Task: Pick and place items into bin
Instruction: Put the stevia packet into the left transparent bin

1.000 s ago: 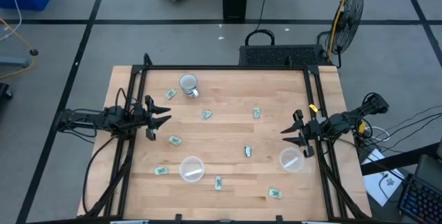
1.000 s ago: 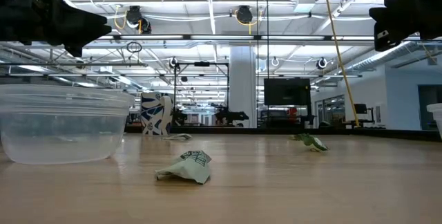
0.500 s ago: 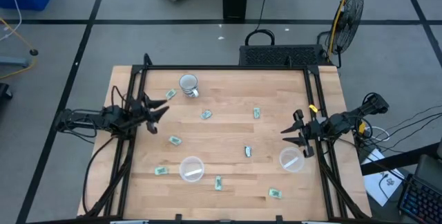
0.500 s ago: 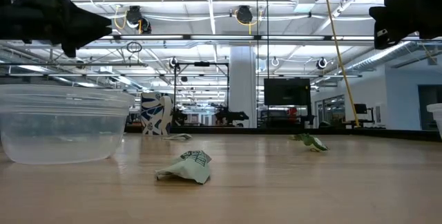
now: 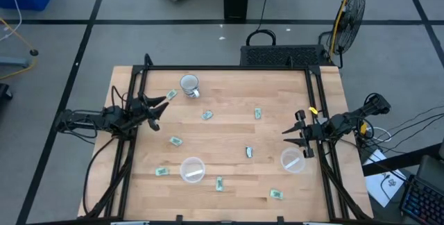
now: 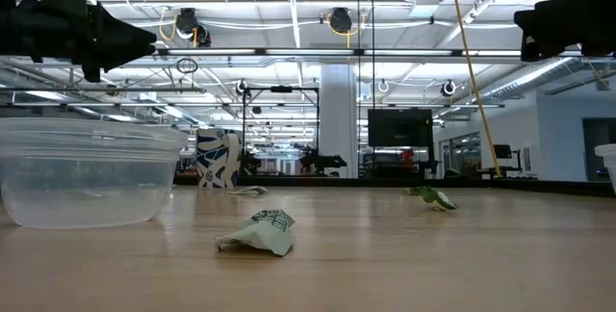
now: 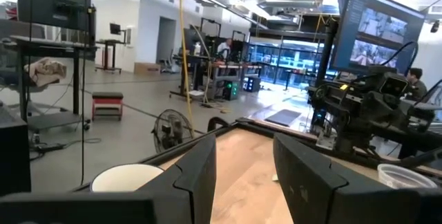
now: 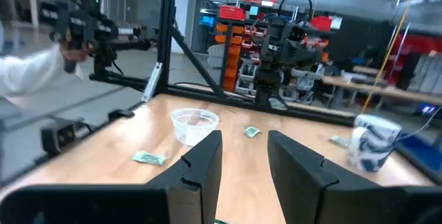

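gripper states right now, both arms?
Left gripper: open, holding nothing, above the table's left side near the mug.
Right gripper: open, holding nothing, beside the clear cup at the right edge.

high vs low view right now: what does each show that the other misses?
Only the high view shows the whole table, the scattered wrapped pieces such as one mid-table, and both open grippers: left gripper, right gripper. Only the low view shows the room behind and the crumpled wrapper from the side. Both show the mug and a clear cup.
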Controlling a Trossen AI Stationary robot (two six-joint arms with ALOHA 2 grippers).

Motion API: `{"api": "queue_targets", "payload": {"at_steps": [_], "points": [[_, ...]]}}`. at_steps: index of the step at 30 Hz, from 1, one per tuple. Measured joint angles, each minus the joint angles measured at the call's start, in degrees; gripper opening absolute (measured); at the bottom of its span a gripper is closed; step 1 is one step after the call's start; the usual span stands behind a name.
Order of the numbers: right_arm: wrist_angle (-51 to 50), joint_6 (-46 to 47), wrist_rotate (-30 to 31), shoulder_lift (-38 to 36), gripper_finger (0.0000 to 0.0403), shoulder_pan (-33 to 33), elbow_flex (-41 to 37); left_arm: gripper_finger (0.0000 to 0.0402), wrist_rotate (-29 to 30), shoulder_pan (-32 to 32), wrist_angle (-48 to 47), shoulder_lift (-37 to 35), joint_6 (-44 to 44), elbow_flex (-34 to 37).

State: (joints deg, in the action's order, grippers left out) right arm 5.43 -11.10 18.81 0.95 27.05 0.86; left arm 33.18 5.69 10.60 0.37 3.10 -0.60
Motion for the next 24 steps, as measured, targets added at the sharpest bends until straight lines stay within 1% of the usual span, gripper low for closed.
{"api": "queue_targets", "payload": {"at_steps": [3,6,8,9,12,15,17,20,22,24], "points": [[1.0,-6.4,5.6,0.0,0.011,-0.1,0.0,0.015,2.2,0.0,-2.0,0.0,2.6,0.0],[3.1,-8.2,13.7,0.0,0.011,-0.7,0.0,0.015,9.0,0.0,-7.0,0.3,8.8,0.0],[5.2,-9.1,17.0,0.0,0.011,-1.7,0.0,0.015,12.8,0.0,-7.1,2.3,13.0,-0.1],[6.2,-10.2,17.5,0.0,0.011,-2.4,0.0,0.015,13.8,-0.1,-7.5,3.1,15.1,-0.1],[9.6,-12.6,17.6,0.2,0.011,-4.6,0.0,0.015,16.0,-0.6,-7.5,6.6,20.6,-0.1],[14.3,-12.7,17.0,1.3,0.011,-7.1,0.0,0.015,16.0,-2.2,-6.6,9.7,27.3,-0.1],[17.9,-13.3,16.8,2.3,0.011,-8.8,0.0,0.0149,15.2,-3.7,-6.4,11.7,28.4,-0.3],[21.3,-14.2,12.7,4.5,0.011,-11.2,0.0,0.0149,13.2,-6.4,-8.2,14.8,28.5,-2.1],[21.9,-13.8,9.9,6.4,0.011,-12.8,0.9,0.0149,13.0,-8.5,-12.3,16.8,28.7,-4.5],[21.7,-12.6,8.2,8.7,0.011,-14.1,2.2,0.0149,14.7,-10.9,-19.9,18.5,28.8,-7.8]]}}
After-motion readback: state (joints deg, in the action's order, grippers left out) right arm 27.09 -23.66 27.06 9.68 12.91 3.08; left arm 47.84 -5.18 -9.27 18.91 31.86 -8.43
